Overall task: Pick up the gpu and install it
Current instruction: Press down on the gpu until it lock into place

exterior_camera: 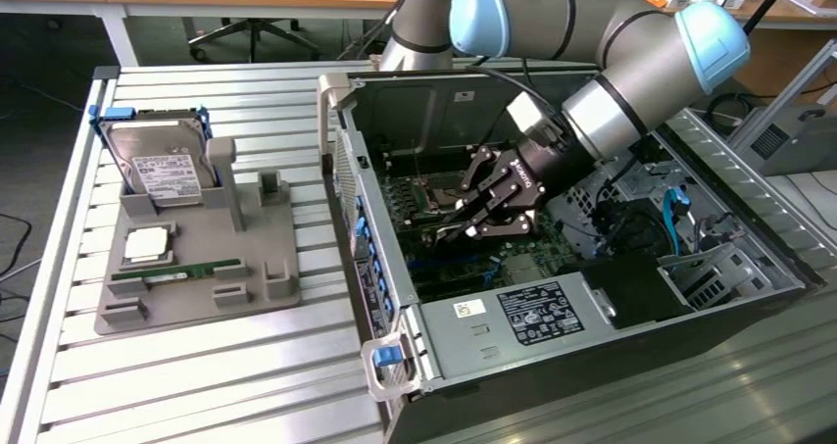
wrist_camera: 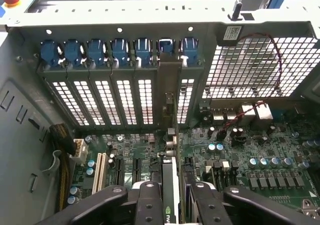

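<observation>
While the gripper (wrist_camera: 172, 197) clamps the gpu (wrist_camera: 170, 185) edge-on above the motherboard (wrist_camera: 250, 150), any tilt could miss the slot; bracket may snag the rear panel (wrist_camera: 125, 100).

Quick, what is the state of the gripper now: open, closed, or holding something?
Gripper: closed on the gpu, held on edge inside the computer case.

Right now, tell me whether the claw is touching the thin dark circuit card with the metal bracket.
Touching. The wrist view shows the claw with its black fingers clamped on both faces of the thin dark circuit card.
</observation>
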Tool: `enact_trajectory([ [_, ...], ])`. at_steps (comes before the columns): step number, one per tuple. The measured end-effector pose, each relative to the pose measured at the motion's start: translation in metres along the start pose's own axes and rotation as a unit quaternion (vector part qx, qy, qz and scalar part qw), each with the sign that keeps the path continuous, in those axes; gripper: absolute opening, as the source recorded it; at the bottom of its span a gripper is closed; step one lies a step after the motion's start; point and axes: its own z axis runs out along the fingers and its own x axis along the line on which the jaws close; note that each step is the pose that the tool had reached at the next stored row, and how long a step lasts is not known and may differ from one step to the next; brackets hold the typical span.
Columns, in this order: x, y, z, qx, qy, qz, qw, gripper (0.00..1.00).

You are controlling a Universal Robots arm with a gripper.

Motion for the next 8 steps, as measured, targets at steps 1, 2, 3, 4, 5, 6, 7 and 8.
enact_trajectory([
  [1,-0.0001,-0.0001,0.0000,0.0000,0.0004,-0.001,1.0000,0.27],
  [2,-0.0002,-0.0001,0.0000,0.0000,0.0007,-0.001,1.0000,0.27],
  [3,-0.0004,-0.0002,0.0001,0.0001,0.0011,-0.002,1.0000,0.27],
  [4,-0.0005,-0.0002,0.0000,0.0001,0.0016,-0.002,1.0000,0.27],
  [5,-0.0007,-0.0002,-0.0001,0.0001,0.0020,-0.003,1.0000,0.27],
  [6,-0.0008,-0.0002,-0.0001,0.0001,0.0022,-0.003,1.0000,0.27],
  [7,-0.0010,-0.0002,-0.0001,0.0001,0.0023,-0.003,1.0000,0.27],
  [8,-0.0014,-0.0003,-0.0001,0.0001,0.0023,-0.003,1.0000,0.27],
])
